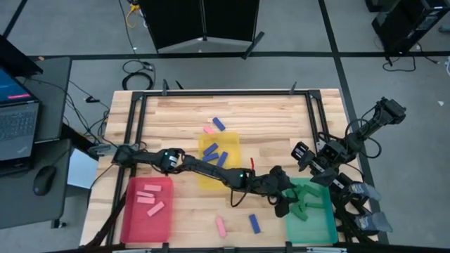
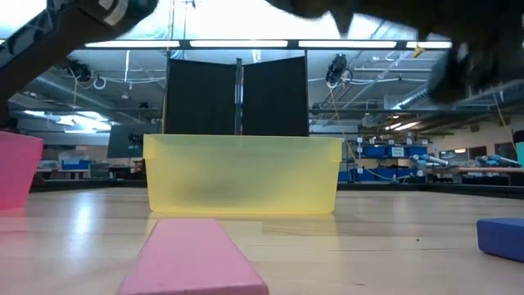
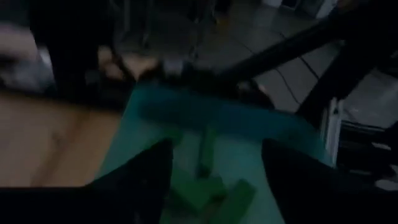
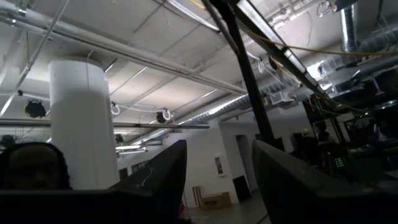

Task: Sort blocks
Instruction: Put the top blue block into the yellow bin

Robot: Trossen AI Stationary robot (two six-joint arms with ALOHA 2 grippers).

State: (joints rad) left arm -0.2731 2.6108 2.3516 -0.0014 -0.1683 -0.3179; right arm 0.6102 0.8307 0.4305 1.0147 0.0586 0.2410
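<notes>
Left wrist view: the left pincer (image 3: 214,168) hangs over the teal tray (image 3: 249,124), fingers spread wide with nothing between them, and green blocks (image 3: 208,186) lie heaped below. I judge a green drop-off is just done. Next calls for lifting clear and reaching for a stray: a pink block (image 1: 220,225) and a blue block (image 1: 254,223) lie just left of the teal tray, on bare worktop (image 1: 190,211). Farther left, the yellow tray (image 1: 235,140) holds blue blocks and the red tray (image 1: 130,218) pink ones. The right pincer (image 4: 214,180) waits beyond the teal tray, tipped up at ceiling pipes, fingers apart and empty. The worktop is pale wood; a laptop (image 1: 15,116) sits off its far left.
</notes>
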